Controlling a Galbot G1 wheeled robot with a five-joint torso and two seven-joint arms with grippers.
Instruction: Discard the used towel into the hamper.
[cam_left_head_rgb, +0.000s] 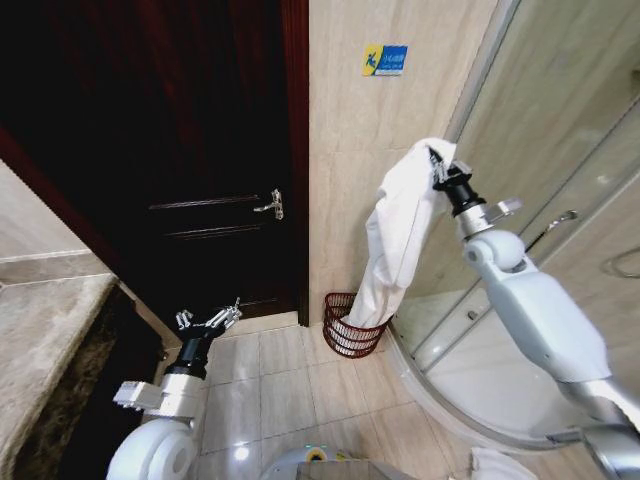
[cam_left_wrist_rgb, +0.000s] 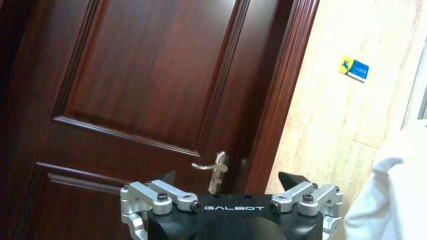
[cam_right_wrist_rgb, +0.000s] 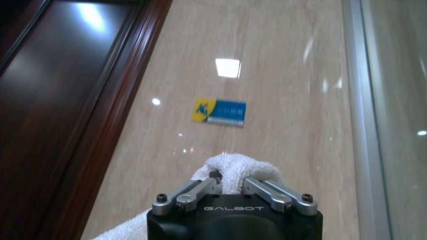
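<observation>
Ceiling lights glare off the glossy wall (cam_right_wrist_rgb: 267, 75), the door (cam_left_head_rgb: 180, 150) stays dark, edges bend.

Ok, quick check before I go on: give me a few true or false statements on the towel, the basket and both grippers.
1. The right gripper is shut on the white terry towel. True.
2. The towel's lower end hangs at the small dark reddish-brown wire hamper. True.
3. The hamper lies tipped over. False: it stands upright by the beige wall.
4. The left gripper grips the silver door handle. False: it is open, low, apart from the handle.
</observation>
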